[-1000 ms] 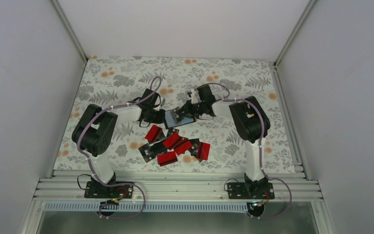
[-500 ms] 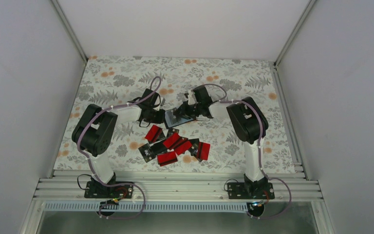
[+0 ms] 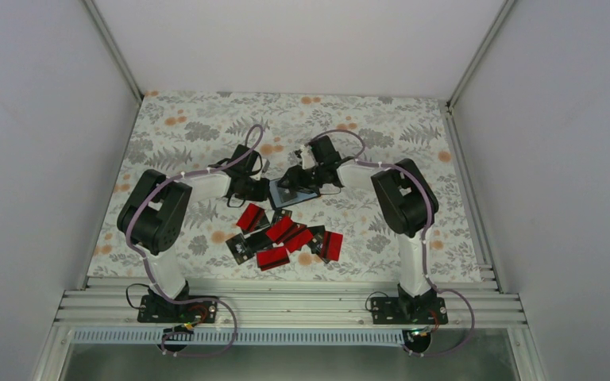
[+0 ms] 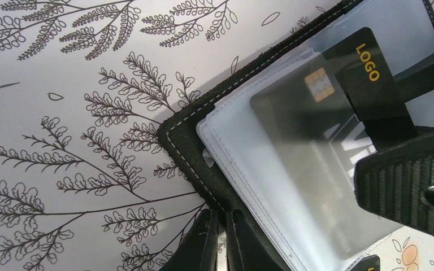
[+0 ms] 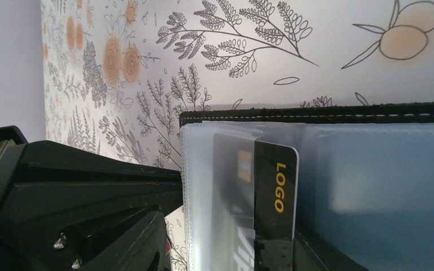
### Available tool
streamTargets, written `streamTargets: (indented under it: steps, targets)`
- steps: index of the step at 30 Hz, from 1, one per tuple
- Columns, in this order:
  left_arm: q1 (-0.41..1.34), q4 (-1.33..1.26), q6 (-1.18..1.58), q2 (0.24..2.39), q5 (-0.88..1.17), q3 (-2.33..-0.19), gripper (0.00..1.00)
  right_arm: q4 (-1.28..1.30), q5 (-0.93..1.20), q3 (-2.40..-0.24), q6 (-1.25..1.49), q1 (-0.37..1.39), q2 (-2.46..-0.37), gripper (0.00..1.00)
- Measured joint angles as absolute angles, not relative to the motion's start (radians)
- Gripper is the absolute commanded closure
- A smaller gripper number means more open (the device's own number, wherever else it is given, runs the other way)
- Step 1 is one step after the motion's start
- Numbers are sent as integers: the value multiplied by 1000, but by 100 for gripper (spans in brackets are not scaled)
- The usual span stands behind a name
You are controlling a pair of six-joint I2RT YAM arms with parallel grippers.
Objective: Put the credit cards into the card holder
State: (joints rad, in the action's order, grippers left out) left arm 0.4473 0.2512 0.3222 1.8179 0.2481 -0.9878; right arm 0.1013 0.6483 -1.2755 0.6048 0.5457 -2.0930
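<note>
— Where do we see the holder (image 3: pixel 292 193)?
— Open at mid-table (image 3: pixel 191 127), a black card (image 5: pixel 276 186) partly inside its clear sleeve. The other cards (image 3: pixel 286 238) lie heaped nearer our bases.
— And our grippers?
— Our left gripper (image 4: pixel 220 243) is clamped on the holder's edge. Our right gripper (image 3: pixel 300 180) has its jaws apart at the card.

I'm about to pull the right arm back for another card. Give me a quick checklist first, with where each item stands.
1. Holder anchored: left gripper shut on the card holder edge. Ok.
2. Card seated: black card only partly in its clear sleeve, logo end sticking out. Not ok.
3. Card freed: right gripper fingers parted. Ok.
4. Next pick: loose cards lie overlapping in a pile between the holder and the arm bases. Ok.
5. Free sleeve for the next card: cannot tell.
</note>
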Motion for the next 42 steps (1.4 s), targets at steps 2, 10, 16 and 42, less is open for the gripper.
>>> streamTargets:
  steps: [2,10,16,42]
  targets:
    - [447,250,322,1818,248,-987,95,123,637,-1283,583,549,-2093,50]
    - [447,241,322,1818,248,-982,95,221,534,-1332,509,585,-2085,44]
    - [447,233,322,1818,249,-978,95,272,456,-1349,459,602,-2075,42]
    - [448,221,322,1817,255,-972,96,393,281,-1440,402,707,-2091,29]
